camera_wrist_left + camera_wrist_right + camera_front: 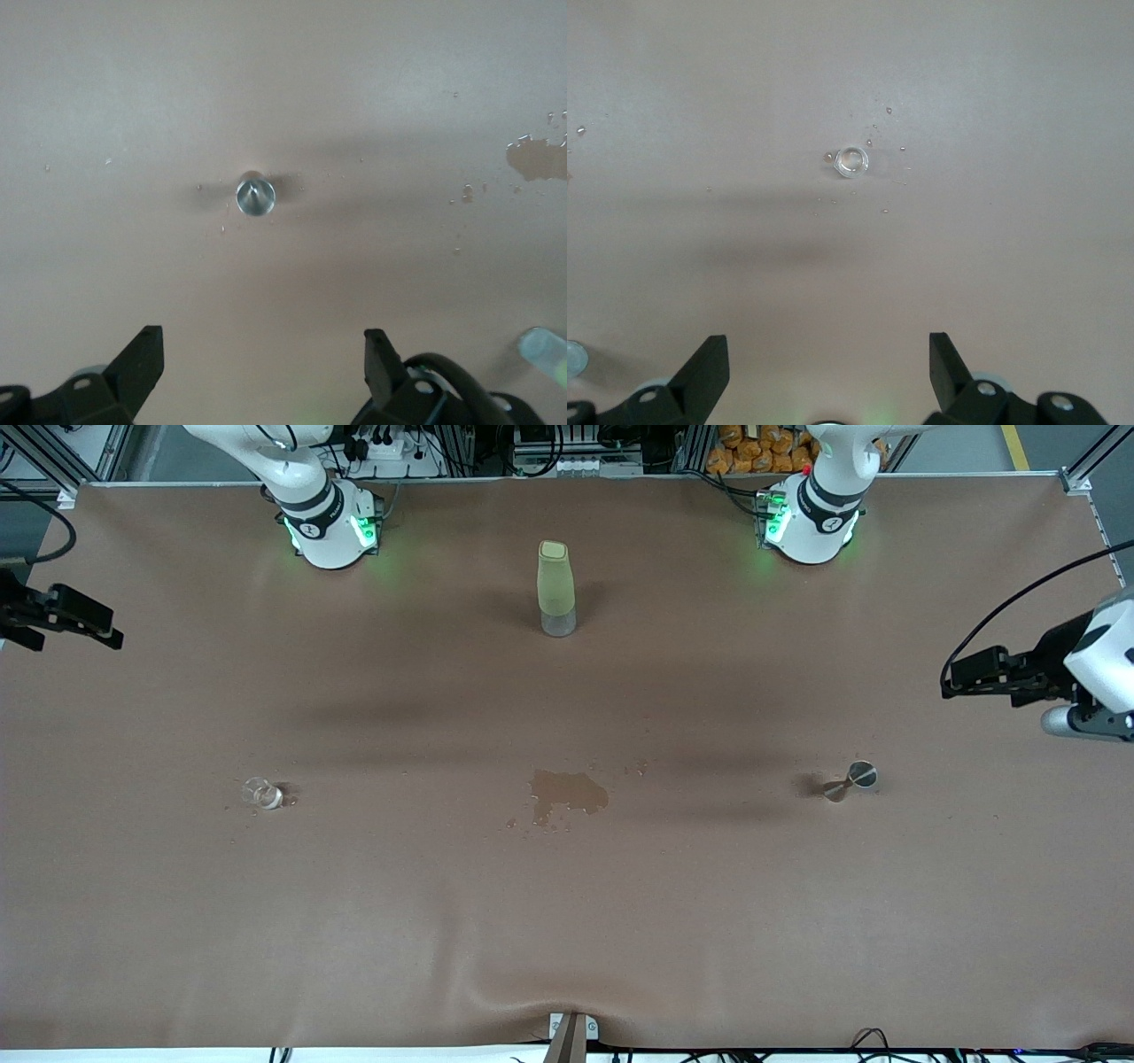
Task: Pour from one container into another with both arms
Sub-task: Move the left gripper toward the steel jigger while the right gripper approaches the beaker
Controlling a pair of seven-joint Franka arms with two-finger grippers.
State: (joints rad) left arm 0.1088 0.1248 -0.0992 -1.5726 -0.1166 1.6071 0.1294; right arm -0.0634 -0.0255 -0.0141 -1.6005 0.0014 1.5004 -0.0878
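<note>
Front view gives me both arms moving high at the bench [567, 921] ends. My left tool [263, 367] hangs spread over the jigger [850, 779], which stands upright toward the left arm's end. My right tool [828, 370], spread too, hangs over the glass cup [262, 793] toward the right arm's end. Between them lies a wet patch [567, 793]; a bottle [556, 589] stands nearer the bases.
</note>
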